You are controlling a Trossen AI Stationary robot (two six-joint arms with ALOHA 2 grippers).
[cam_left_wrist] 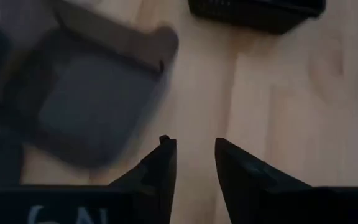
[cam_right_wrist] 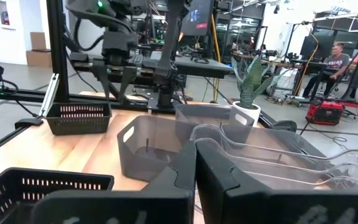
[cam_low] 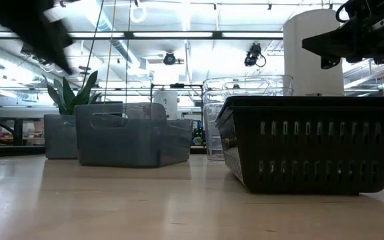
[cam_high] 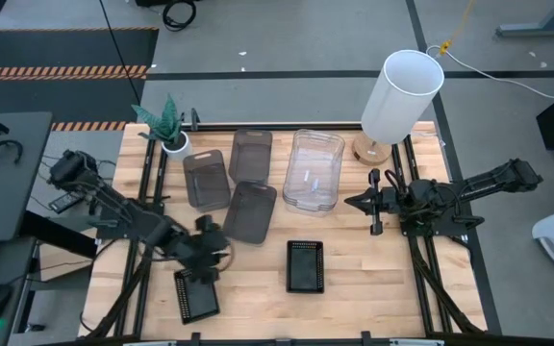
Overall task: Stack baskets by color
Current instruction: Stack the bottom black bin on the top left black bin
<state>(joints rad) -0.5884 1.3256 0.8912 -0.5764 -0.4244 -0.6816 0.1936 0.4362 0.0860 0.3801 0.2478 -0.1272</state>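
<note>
Three smoky grey baskets [cam_high: 250, 211] [cam_high: 206, 178] [cam_high: 250, 154] rest on their bottoms left of centre. The clear baskets [cam_high: 314, 170] sit nested beside them. One black mesh basket [cam_high: 305, 265] stands at the near centre, another [cam_high: 196, 296] at the near left. My left gripper [cam_high: 221, 245] hovers open above the table between the near-left black basket and the nearest grey basket [cam_left_wrist: 86, 106], with nothing between its fingers [cam_left_wrist: 160, 168]. My right gripper [cam_high: 359, 203] is shut and level, right of the clear baskets [cam_right_wrist: 278, 155].
A tall white cylinder [cam_high: 402, 96] stands at the far right, and a small potted plant [cam_high: 166, 130] at the far left. Bare wood lies along the near edge and right of the centre black basket. People and equipment show in the room beyond.
</note>
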